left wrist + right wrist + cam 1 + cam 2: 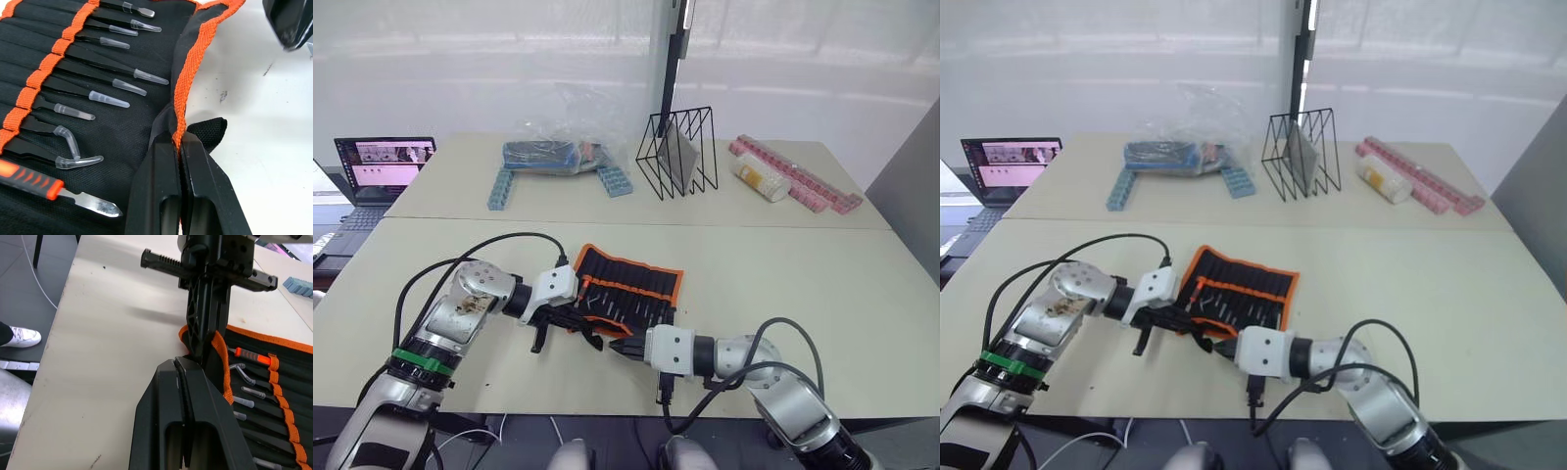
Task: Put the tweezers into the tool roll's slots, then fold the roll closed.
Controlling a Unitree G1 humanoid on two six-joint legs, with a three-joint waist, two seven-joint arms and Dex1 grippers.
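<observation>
The tool roll [628,284] lies open on the near table, black with orange trim. Several black tweezers [93,73] with clear tip caps sit in its slots [29,93], beside an orange-handled blade [39,183]. My left gripper [179,145] is shut on the roll's orange border near its front left corner, lifting that edge slightly; the small black strap [211,131] lies right beside the fingers. My right gripper [615,346] is shut with nothing in it, just off the roll's near edge and pointing at the left gripper [205,308].
On the far table stand a black wire rack [678,152], a clear plastic bag [548,152], blue blocks [501,186] and pink pill boxes [793,176]; a laptop [382,166] is off its left edge. Black cables loop from both wrists. Bare tabletop lies right of the roll.
</observation>
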